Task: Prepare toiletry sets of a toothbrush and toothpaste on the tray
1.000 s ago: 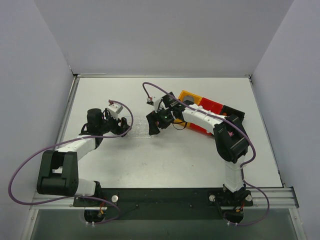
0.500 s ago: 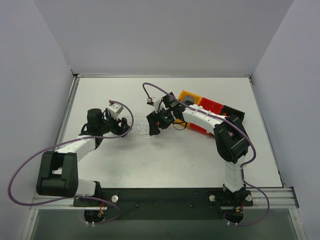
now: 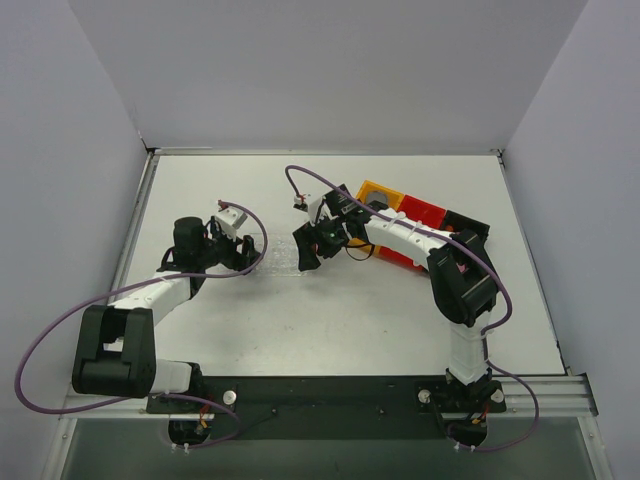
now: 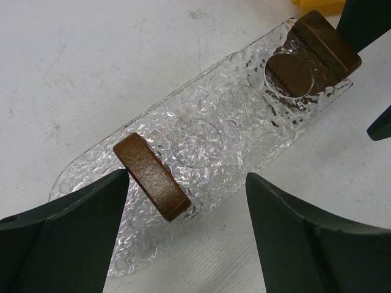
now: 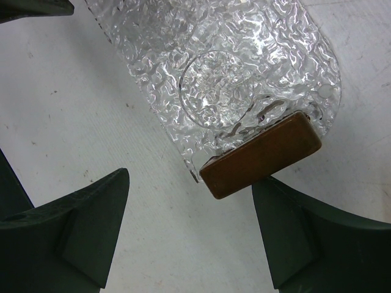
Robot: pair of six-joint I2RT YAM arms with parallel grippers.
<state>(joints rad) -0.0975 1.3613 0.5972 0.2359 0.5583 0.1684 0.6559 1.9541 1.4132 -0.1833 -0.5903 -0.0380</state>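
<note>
The tray (image 4: 232,116) is a clear, bumpy plastic holder lying flat on the table, with a brown wooden block (image 4: 151,177) at one end and another (image 4: 317,52) at the other. Nothing lies in it. My left gripper (image 4: 187,186) is open, its fingers straddling the near block without touching it. My right gripper (image 5: 190,183) is open at the other end, its right fingertip just under the block (image 5: 263,154). From above, the tray (image 3: 278,262) lies between the left gripper (image 3: 250,262) and the right gripper (image 3: 305,255). The toothbrush and toothpaste are out of view.
An orange bin (image 3: 383,193) and a red bin (image 3: 422,212) stand behind the right arm, with a dark one (image 3: 465,225) beside them. Walls close in the table on three sides.
</note>
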